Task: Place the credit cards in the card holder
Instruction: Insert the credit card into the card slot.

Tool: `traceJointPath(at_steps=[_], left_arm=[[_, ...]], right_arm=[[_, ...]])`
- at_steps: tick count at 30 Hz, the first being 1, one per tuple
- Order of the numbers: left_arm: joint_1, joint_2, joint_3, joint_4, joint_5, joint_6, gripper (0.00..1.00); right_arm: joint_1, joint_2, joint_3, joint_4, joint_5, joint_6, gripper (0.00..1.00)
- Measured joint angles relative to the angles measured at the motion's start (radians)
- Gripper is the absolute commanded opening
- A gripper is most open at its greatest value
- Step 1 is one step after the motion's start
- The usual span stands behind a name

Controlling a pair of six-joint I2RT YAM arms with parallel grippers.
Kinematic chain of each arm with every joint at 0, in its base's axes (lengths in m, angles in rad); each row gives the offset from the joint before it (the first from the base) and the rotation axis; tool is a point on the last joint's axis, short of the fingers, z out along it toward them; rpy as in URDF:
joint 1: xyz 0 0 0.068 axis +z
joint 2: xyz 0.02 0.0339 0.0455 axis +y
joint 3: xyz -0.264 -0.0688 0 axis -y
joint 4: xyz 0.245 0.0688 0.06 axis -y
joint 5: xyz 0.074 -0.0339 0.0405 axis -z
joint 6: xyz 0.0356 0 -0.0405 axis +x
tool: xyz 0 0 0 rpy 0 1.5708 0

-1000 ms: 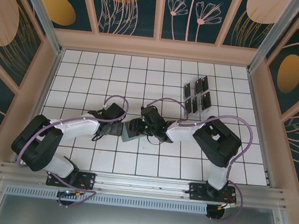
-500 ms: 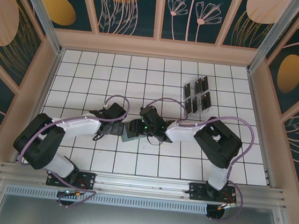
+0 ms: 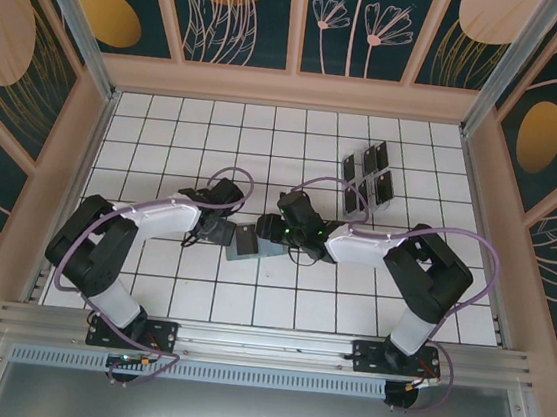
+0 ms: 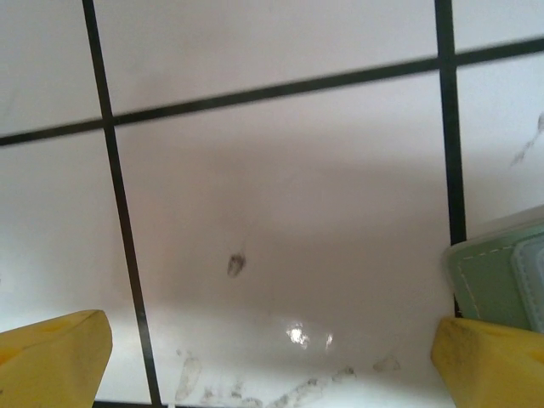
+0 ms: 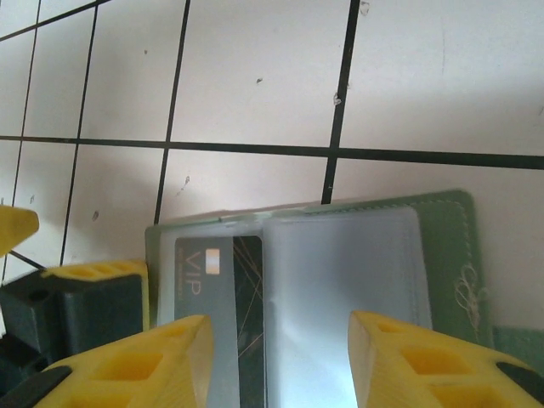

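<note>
Jaws are empty: left jaws gape wide beside the card holder (image 5: 446,246), right jaws half open over it (mid-bench). Remaining credit cards (image 3: 367,183) sit toward the far right corner. They look stiff, light and slick, so pinch across the edges. The holder looks floppy.

One word can be read: "VIP", in pale letters on the dark grey credit card (image 5: 217,293). In the right wrist view, the card lies behind a clear pocket of the green card holder (image 5: 446,242). The letters run sideways in that view, at the end of the card nearest the holder's top edge. Just beside them is a small orange-and-white mark, too blurred to make out as a logo or sign. Seen from above, the black cards (image 3: 367,181) toward the far right corner of the bench (image 3: 166,135) are too small for any print to be read.
</note>
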Motion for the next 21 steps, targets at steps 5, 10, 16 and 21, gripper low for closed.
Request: traceJointPath(at_steps=[5,10,16,21], left_arm=[[0.026,-0.017,0.022,0.079,-0.048,0.006,0.98],[0.027,-0.078,0.007,0.092,-0.058,-0.003,0.98],[0.027,-0.085,-0.049,0.100,-0.058,-0.021,0.98],[0.027,-0.085,-0.070,0.100,-0.052,-0.029,0.99]], right_arm=[[0.001,0.000,0.000,0.002,-0.012,0.000,0.39],[0.001,0.003,0.001,0.005,-0.023,0.000,0.34],[0.002,0.051,0.018,0.014,-0.042,0.002,0.27],[0.005,0.080,0.021,0.019,-0.052,0.005,0.24]])
